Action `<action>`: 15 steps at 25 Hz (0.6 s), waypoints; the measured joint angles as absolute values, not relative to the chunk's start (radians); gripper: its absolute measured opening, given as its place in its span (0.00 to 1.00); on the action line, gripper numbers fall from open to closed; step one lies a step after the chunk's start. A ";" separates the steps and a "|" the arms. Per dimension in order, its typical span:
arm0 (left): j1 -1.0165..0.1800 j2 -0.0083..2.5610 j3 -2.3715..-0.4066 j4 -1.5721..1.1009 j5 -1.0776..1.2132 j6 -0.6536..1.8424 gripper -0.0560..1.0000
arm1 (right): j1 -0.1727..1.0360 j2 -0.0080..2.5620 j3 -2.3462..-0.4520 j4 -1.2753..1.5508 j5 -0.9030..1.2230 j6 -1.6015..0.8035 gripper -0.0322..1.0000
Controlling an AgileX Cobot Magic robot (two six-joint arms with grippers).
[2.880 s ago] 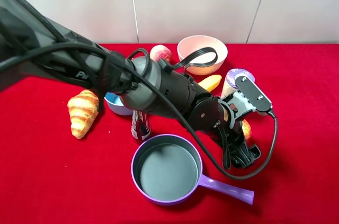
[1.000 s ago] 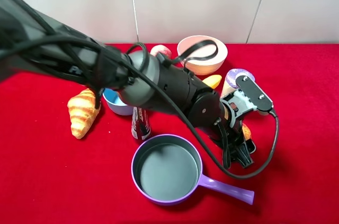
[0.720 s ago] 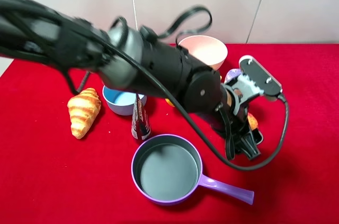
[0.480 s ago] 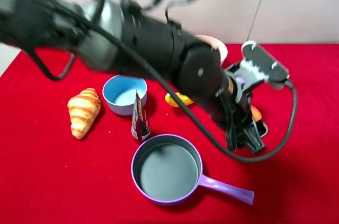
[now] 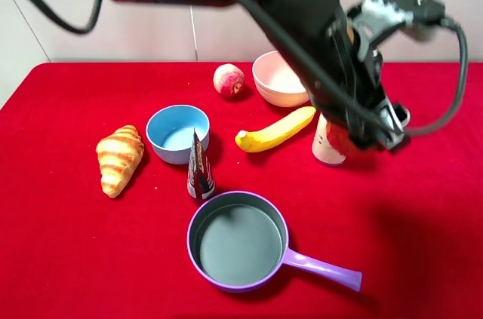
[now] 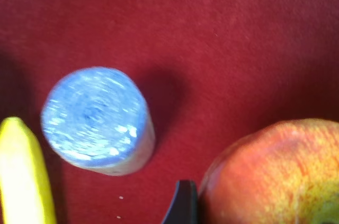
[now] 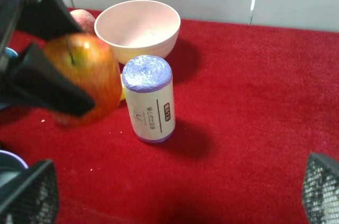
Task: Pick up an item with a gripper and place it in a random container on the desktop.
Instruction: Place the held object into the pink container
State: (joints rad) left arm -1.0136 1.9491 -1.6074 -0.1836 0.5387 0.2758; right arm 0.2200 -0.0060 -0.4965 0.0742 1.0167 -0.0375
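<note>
My left gripper (image 5: 379, 124) is shut on the red and yellow apple (image 7: 85, 75) and holds it in the air above the red cloth desktop (image 5: 68, 243). In the right wrist view its black fingers (image 7: 45, 83) clamp the apple from two sides, beside a white roll with a blue top (image 7: 150, 97). The apple fills a corner of the left wrist view (image 6: 275, 176). In the exterior view the arm mostly hides it. The pale pink bowl (image 5: 273, 81) stands just behind, also in the right wrist view (image 7: 139, 25). My right gripper (image 7: 175, 192) is open and empty, high over the cloth.
A peach (image 5: 229, 80) lies left of the pink bowl. A banana (image 5: 275, 130), a blue bowl (image 5: 177, 132), a croissant (image 5: 119, 157), a dark cone packet (image 5: 199, 168) and a purple pan (image 5: 238, 240) sit on the cloth. The roll (image 5: 326, 145) stands under the left arm.
My left arm has risen and swung to the back right with the apple in its gripper. The banana, peach and roll that it covered now show.
</note>
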 joint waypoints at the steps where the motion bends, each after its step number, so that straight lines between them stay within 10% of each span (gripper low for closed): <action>1: -0.999 1.949 -1.622 -0.184 0.548 0.276 0.73 | 0.220 -0.006 -0.497 0.074 1.017 -0.038 0.70; 15: -0.787 1.959 -1.652 -0.078 0.397 0.317 0.73 | 0.220 -0.006 -0.497 0.075 1.016 -0.038 0.70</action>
State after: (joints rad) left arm -0.7871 1.9588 -1.6525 -0.0780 0.3965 0.3170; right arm 0.2200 -0.0060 -0.4965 0.0750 1.0158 -0.0375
